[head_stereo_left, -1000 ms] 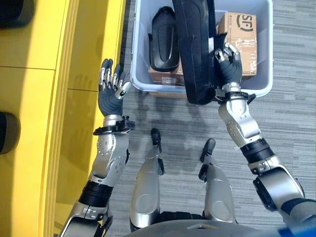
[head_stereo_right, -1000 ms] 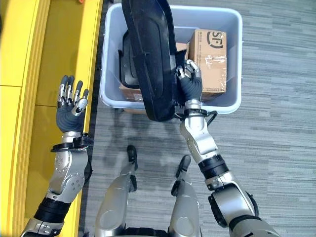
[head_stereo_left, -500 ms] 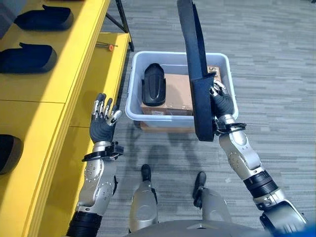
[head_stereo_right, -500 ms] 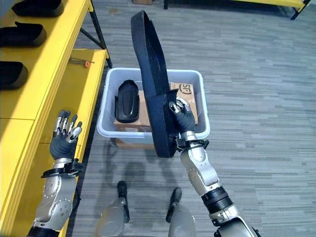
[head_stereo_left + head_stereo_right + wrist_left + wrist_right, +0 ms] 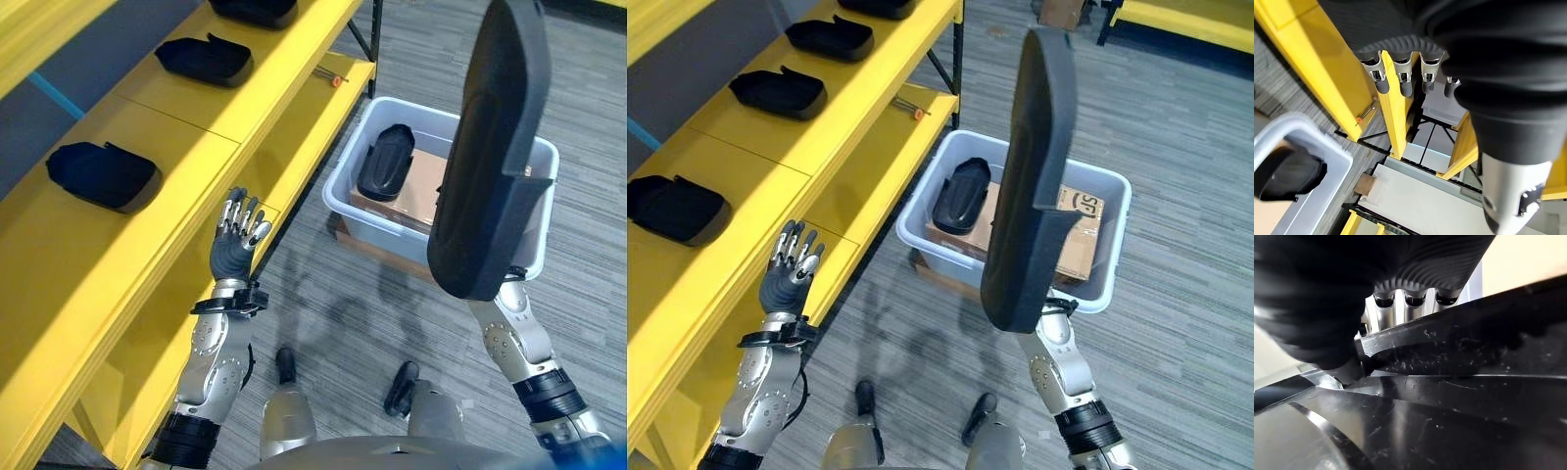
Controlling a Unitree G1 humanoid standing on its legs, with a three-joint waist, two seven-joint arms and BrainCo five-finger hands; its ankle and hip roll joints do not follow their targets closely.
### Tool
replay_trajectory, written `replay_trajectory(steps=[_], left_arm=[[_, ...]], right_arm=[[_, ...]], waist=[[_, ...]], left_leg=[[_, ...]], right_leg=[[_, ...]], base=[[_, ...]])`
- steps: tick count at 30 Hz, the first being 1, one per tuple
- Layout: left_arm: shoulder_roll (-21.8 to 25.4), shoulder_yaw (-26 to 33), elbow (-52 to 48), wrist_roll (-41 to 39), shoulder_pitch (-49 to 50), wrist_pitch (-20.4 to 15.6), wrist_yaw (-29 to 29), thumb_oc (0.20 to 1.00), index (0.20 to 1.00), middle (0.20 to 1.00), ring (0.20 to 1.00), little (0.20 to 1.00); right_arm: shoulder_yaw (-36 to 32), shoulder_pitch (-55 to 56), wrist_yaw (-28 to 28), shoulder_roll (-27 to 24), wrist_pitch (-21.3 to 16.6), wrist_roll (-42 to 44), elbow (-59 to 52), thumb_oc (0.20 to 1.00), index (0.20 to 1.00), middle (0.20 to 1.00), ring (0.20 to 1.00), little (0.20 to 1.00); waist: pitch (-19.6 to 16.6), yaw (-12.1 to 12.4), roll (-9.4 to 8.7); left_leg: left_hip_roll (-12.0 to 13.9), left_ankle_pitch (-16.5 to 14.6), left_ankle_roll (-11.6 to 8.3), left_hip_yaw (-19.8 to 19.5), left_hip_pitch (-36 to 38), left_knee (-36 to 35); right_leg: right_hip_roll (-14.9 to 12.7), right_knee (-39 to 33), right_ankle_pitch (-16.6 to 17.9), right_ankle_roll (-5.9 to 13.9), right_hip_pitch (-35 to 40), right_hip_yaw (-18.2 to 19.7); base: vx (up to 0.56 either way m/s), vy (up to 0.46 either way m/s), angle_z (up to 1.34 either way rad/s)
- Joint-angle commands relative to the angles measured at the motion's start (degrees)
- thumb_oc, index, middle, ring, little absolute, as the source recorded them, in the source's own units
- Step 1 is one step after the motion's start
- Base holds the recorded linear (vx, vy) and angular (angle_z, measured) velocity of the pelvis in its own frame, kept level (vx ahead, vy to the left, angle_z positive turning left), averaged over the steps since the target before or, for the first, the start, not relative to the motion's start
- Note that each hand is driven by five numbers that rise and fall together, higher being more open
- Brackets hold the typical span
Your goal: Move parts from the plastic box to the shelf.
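A long black oval part point(image 5: 490, 157) stands upright above the grey plastic box point(image 5: 931, 253), held up by my right arm from below. In the right wrist view my right hand point(image 5: 1400, 308) has its fingers curled over the part's edge, with the thumb pressed beneath. A smaller black part point(image 5: 385, 162) lies in the box on a cardboard carton point(image 5: 1080, 235). My left hand point(image 5: 235, 245) is raised beside the yellow shelf point(image 5: 157, 127), fingers straight and holding nothing.
Four black parts point(image 5: 103, 174) point(image 5: 206, 59) point(image 5: 830, 37) lie in a row on the upper shelf board. A small orange-tipped tool point(image 5: 906, 108) rests on the lower board near the box. Grey carpet floor lies to the right of the box.
The view has swung up toward the shelf. My right hand has lifted the long black part higher, out of the box. The left hand stays open by the shelf.
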Motion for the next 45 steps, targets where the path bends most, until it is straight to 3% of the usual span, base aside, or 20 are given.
replay_trajectory(steps=[1, 7, 9, 14, 17, 18, 19, 20, 21, 22, 23, 24, 27, 33, 40, 44, 45], left_arm=[[1.8, 3.2, -6.3, 0.2, 1.8, -1.8, -1.3, 1.0, 1.0, 1.0, 1.0, 1.0], [2.2, 5.6, -6.4, 1.4, 3.3, -1.8, -1.0, 1.0, 1.0, 1.0, 1.0, 1.0], [2.5, 6.3, -6.7, 2.3, 3.8, -1.5, -1.0, 1.0, 1.0, 1.0, 1.0, 1.0], [2.6, 6.6, -6.4, 2.6, 3.8, -1.4, -0.8, 1.0, 1.0, 1.0, 1.0, 1.0], [3.0, 7.1, -6.0, 3.2, 3.7, -1.5, -0.6, 1.0, 1.0, 1.0, 1.0, 1.0], [3.9, 6.9, -4.5, 4.2, 2.9, -1.7, -0.7, 1.0, 1.0, 1.0, 1.0, 1.0], [4.5, 6.5, -4.2, 4.3, 2.2, -1.9, -0.8, 1.0, 1.0, 1.0, 1.0, 1.0], [5.1, 5.7, -3.2, 4.3, 1.3, -2.0, -1.2, 1.0, 1.0, 1.0, 1.0, 1.0], [5.1, 5.0, -2.6, 4.6, 0.8, -1.8, -1.5, 1.0, 1.0, 1.0, 1.0, 1.0], [5.1, 4.7, -2.1, 4.7, 0.6, -1.7, -1.8, 1.0, 1.0, 1.0, 1.0, 1.0], [5.1, 4.7, -2.1, 4.7, 0.6, -1.8, -1.8, 1.0, 1.0, 1.0, 1.0, 1.0], [5.0, 4.8, -2.4, 5.4, 0.6, -1.4, -1.8, 1.0, 1.0, 1.0, 1.0, 1.0], [4.1, 5.3, -2.0, 5.0, 1.1, -1.5, -1.4, 1.0, 1.0, 1.0, 1.0, 1.0], [2.9, 5.5, -1.7, 3.6, 2.6, -1.7, -1.8, 1.0, 1.0, 1.0, 1.0, 1.0], [2.1, 6.7, -2.7, 2.3, 7.3, -0.6, -2.9, 1.0, 1.0, 1.0, 1.0, 1.0], [1.9, 6.0, -3.2, 1.9, 7.9, -0.3, -3.2, 1.0, 1.0, 1.0, 1.0, 1.0], [1.6, 5.3, -3.1, 1.2, 7.2, -0.2, -3.5, 1.0, 1.0, 1.0, 1.0, 1.0]], right_arm=[[-0.5, -1.9, 2.9, 0.6, -2.7, -0.1, -4.9, 0.2, 0.2, 0.2, 0.2, 0.2], [0.0, -2.1, 3.8, 1.8, -1.5, -0.8, -4.3, 0.2, 0.2, 0.2, 0.2, 0.2], [0.5, -2.4, 4.2, 2.3, -0.9, -1.1, -3.9, 0.2, 0.2, 0.2, 0.2, 0.2], [0.2, -2.4, 3.5, 3.4, -0.8, -1.4, -3.4, 0.2, 0.2, 0.2, 0.2, 0.2], [-0.6, -1.5, 3.6, 4.0, -0.7, -1.4, -3.3, 0.2, 0.2, 0.2, 0.2, 0.2], [-1.0, -0.2, 3.7, 4.6, -0.5, -1.2, -3.2, 0.2, 0.2, 0.2, 0.2, 0.2], [-0.8, 0.1, 4.0, 4.8, -0.6, -1.1, -3.3, 0.2, 0.2, 0.2, 0.2, 0.2], [-0.6, 0.7, 4.5, 4.5, -0.5, -0.3, -3.4, 0.2, 0.2, 0.2, 0.2, 0.2], [-0.5, 1.6, 5.0, 4.4, -0.4, 0.5, -3.6, 0.2, 0.2, 0.2, 0.2, 0.2], [-0.1, 1.8, 5.5, 4.1, -0.4, 0.9, -3.7, 0.2, 0.2, 0.2, 0.2, 0.2], [-0.1, 1.8, 5.5, 4.1, -0.4, 0.9, -3.7, 0.2, 0.2, 0.2, 0.2, 0.2], [0.2, 2.1, 6.0, 3.8, -0.4, 1.5, -3.6, 0.2, 0.2, 0.2, 0.2, 0.2], [0.7, 1.5, 6.3, 3.9, -0.4, 1.7, -2.8, 0.2, 0.2, 0.2, 0.2, 0.2], [0.0, 3.8, 7.2, 2.7, 0.0, 3.0, -3.2, 0.2, 0.2, 0.2, 0.2, 0.2], [-1.6, 7.3, 8.8, 1.1, 1.0, 4.0, -4.3, 0.2, 0.2, 0.2, 0.2, 0.2], [-0.9, 6.7, 9.1, 0.0, 0.8, 4.2, -4.0, 0.2, 0.2, 0.2, 0.2, 0.2], [-1.4, 6.7, 9.1, -0.9, 0.5, 4.1, -4.3, 0.2, 0.2, 0.2, 0.2, 0.2]], waist=[[-1.1, 0.3, -0.07], [-1.9, 2.3, -2.21], [-2.3, 3.9, -3.74], [-2.7, 5.5, -5.06], [-3.4, 5.6, -5.37], [-4.2, 4.2, -5.15], [-4.6, 3.0, -4.59], [-4.7, 0.4, -3.67], [-4.4, -0.9, -3.43], [-4.2, -1.5, -3.54], [-4.3, -1.5, -3.53], [-4.2, -2.0, -4.18], [-4.3, -2.3, -4.77], [-5.8, -2.5, -5.2], [-9.4, -2.2, -4.75], [-8.5, -1.4, -4.26], [-7.3, -1.6, -4.33]], left_leg=[[1.3, -3.4, 1.25, -1.6, 0.9, 1.9], [-2.2, -5.4, 3.12, -3.9, 0.2, 2.9], [-4.4, -6.6, 4.15, -5.6, -0.8, 3.9], [-8.1, -9.3, 6.05, -8.1, -2.8, 7.4], [-10.5, -10.6, 7.32, -9.1, -3.8, 9.0], [-12.3, -9.1, 8.52, -10.1, -4.2, 7.4], [-12.6, -8.2, 8.73, -11.2, -3.8, 5.7], [-13.1, -7.0, 9.05, -13.6, -2.9, 3.8], [-13.2, -6.2, 9.05, -14.7, -2.5, 3.1], [-13.2, -5.7, 9.04, -15.3, -1.9, 2.2], [-13.2, -5.6, 9.02, -15.2, -2.0, 2.1], [-13.7, -4.8, 8.99, -15.7, -1.3, 0.7], [-14.2, -3.9, 8.67, -15.9, -0.4, -1.1], [-14.2, -4.4, 8.16, -16.2, 0.9, -1.1], [-11.9, -5.7, 6.56, -16.9, 3.6, -0.8], [-11.6, -4.8, 5.28, -19.4, 2.3, 0.9], [-12.2, -5.3, 4.43, -18.5, -0.6, 5.6]], right_leg=[[-2.5, -5.5, 8.3, 4.64, 0.6, -1.4], [-4.9, -7.5, 10.3, 6.34, 3.4, -2.4], [-5.8, -9.5, 11.7, 7.46, 5.2, -3.4], [-8.3, -11.3, 15.0, 9.2, 8.1, -4.8], [-9.5, -11.6, 17.6, 10.03, 8.8, -2.7], [-8.7, -11.8, 19.4, 8.61, 7.1, 4.0], [-5.8, -11.4, 18.5, 7.57, 5.6, 10.4], [1.3, -9.6, 14.7, 5.7, 2.3, 21.8], [5.9, -8.8, 11.4, 4.64, 1.1, 26.5], [9.3, -8.4, 8.9, 3.76, 0.0, 28.4], [9.4, -8.4, 9.1, 3.73, -0.1, 28.4], [12.8, -9.5, 8.0, 3.13, -1.3, 28.6], [15.0, -13.2, 9.1, 3.24, -2.6, 28.7], [14.9, -17.3, 9.5, 3.34, 1.2, 30.3], [15.6, -19.1, 7.1, 1.7, 6.1, 27.4], [16.3, -19.2, 6.0, 0.45, 6.7, 25.7], [15.6, -18.6, 5.6, 0.12, 6.4, 24.2]], base=[[0.04, 0.233, 0.35], [0.03, 0.131, 0.32], [0.07, 0.184, 0.49], [0.07, 0.177, 0.41], [0.11, 0.273, 0.56], [0.08, 0.256, 0.65], [0.15, 0.383, 0.97], [0.14, 0.233, 0.96], [0.13, 0.198, 0.84], [0.05, 0.064, 0.74], [0.07, 0.022, 0.7], [0.06, -0.007, 0.47], [0.07, -0.037, 0.11], [0.07, -0.073, 0.15], [0.13, -0.19, 0.04], [-0.03, -0.212, 0.46], [-0.22, -0.099, 1.0]])
